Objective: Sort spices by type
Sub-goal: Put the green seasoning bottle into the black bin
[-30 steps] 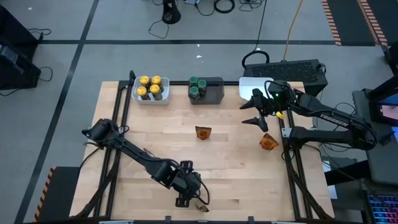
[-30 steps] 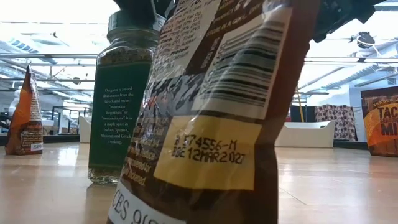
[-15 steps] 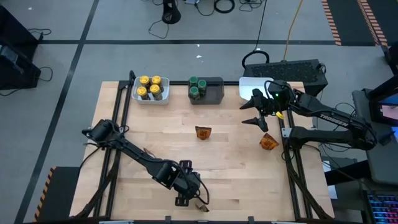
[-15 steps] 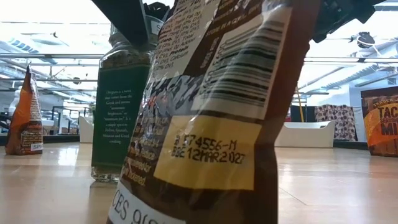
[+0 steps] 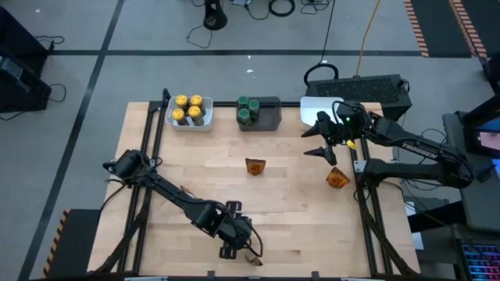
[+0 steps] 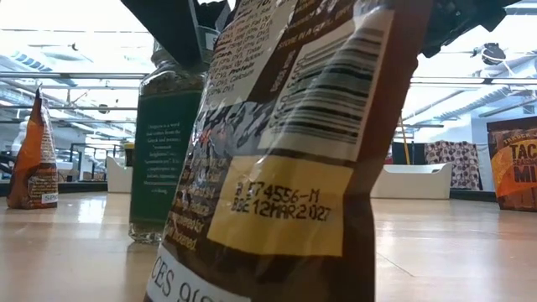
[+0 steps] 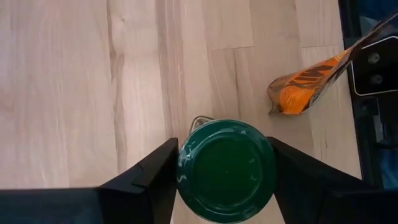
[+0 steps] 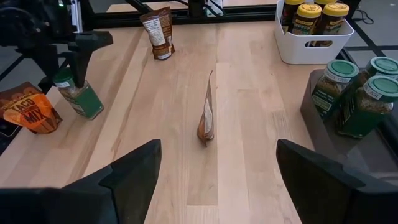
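Note:
My left gripper is near the table's front edge, shut on a dark jar with a green lid. The jar leans in the low view and in the right wrist view. My right gripper hangs open and empty at the far right. Yellow-lid jars stand in a white bin. Green-lid jars stand in a dark grey bin. Orange-brown packets stand on the table at the middle, at the right and at the front edge. My left gripper pinches the jar's green lid between its two fingers, one on each side of the lid's rim. The fingers come from above, pointing down. The jar hangs tilted below them; whether its base touches the table, I cannot tell.
The front-edge packet stands right next to the held jar. An empty white bin sits at the far right. An orange-brown packet stands between the bins and my left gripper.
In the low view a finger of my left gripper has come down over the jar's green lid. The jar has tipped and shifted a little toward the table's right. My right gripper has kept still.

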